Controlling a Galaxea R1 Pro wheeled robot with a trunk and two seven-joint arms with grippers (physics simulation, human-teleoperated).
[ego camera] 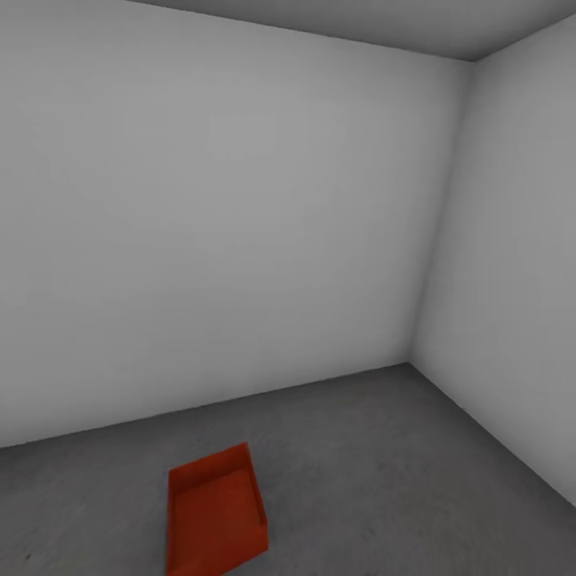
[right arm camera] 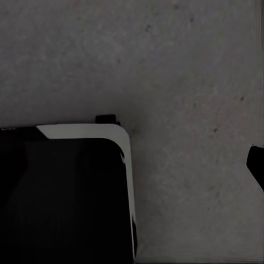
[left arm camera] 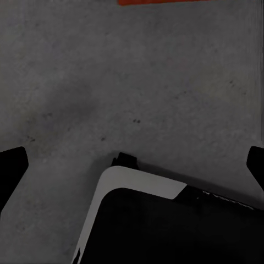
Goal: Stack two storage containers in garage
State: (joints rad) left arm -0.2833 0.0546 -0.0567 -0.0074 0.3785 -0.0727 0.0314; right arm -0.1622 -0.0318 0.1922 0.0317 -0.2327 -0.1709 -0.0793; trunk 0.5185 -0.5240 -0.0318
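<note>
While the left gripper (left arm camera: 132,165) gapes wide and empty, the storage container (left arm camera: 164,2) lies well beyond it.

One orange-red rectangular open-top storage container (ego camera: 214,512) is seen lying upright on the dark grey mottled concrete floor (ego camera: 376,472), near a corner formed by two plain light-grey walls (ego camera: 224,224), apart from both.

Head camera faces garage corner; wrist cameras, perhaps low, face floor (left arm camera: 137,82).

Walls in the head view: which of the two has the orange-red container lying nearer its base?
The wide wall facing the camera; the storage container sits on the floor before it, well clear of the right-hand wall.
</note>
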